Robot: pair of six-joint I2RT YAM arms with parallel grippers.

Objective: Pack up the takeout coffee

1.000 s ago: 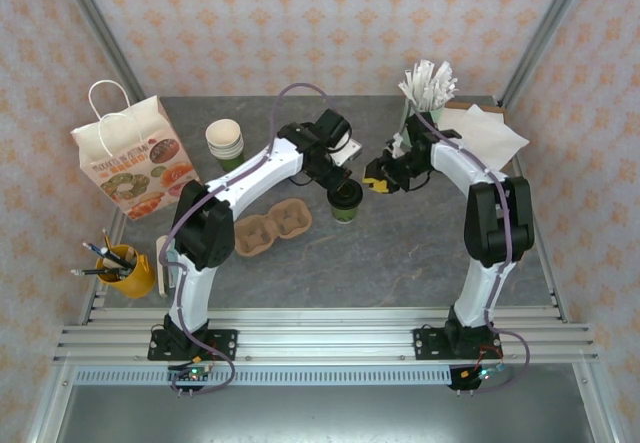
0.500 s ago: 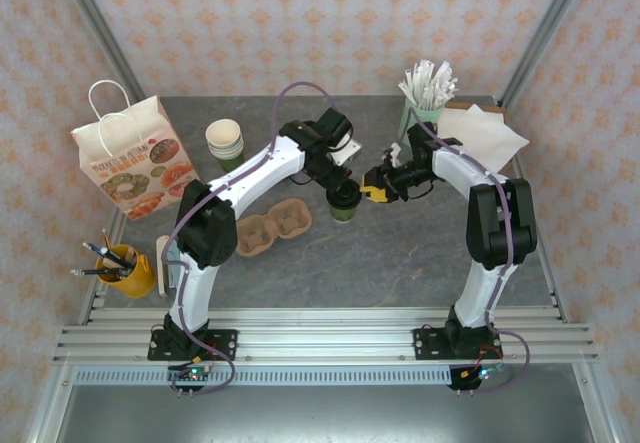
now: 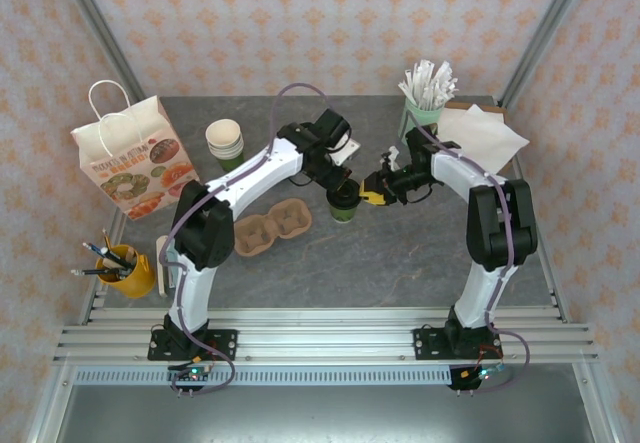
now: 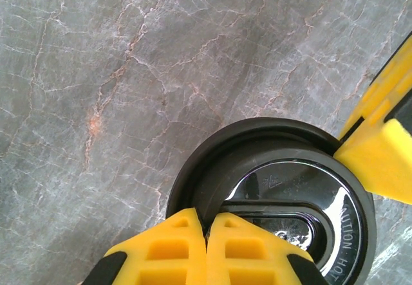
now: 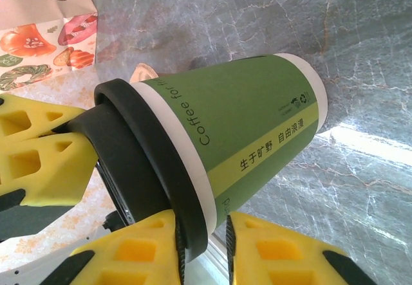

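And there it was: the right hand (image 3: 371,196) had edged in from close by over the grey marbled tabletop (image 3: 400,263) and reached the small green-and-cream paper takeout coffee cup (image 3: 346,210). A second before, it hung a little apart from the cup with its fingers wider; now they had narrowed onto the top edge.

The right wrist view showed it best. The rim of the round black plastic lid (image 5: 148,163) sat between the two yellow fingers, one by the lid and the other by the cream band just under it. That looked like the start of a pinch on the cup's rim, with the closing not yet finished.

The left hand (image 4: 206,224) had not budged. It was clenched on nothing, its tips together, and it rested on the lid near its edge, or sat a hair above it. It seemed to be steadying the cup or pressing the lid down.

The cup itself stood upright in the middle of the tabletop. It was near the brown pulp cup carrier (image 3: 270,225), on that carrier's right, and well apart from the printed white paper bag (image 3: 130,158) at the far left.

For the task, the grip looked to be the turning point. The coffee was lidded but not yet gripped or packed, with the lift toward the carrier or bag yet to come. A rim pinch could pop the lid.
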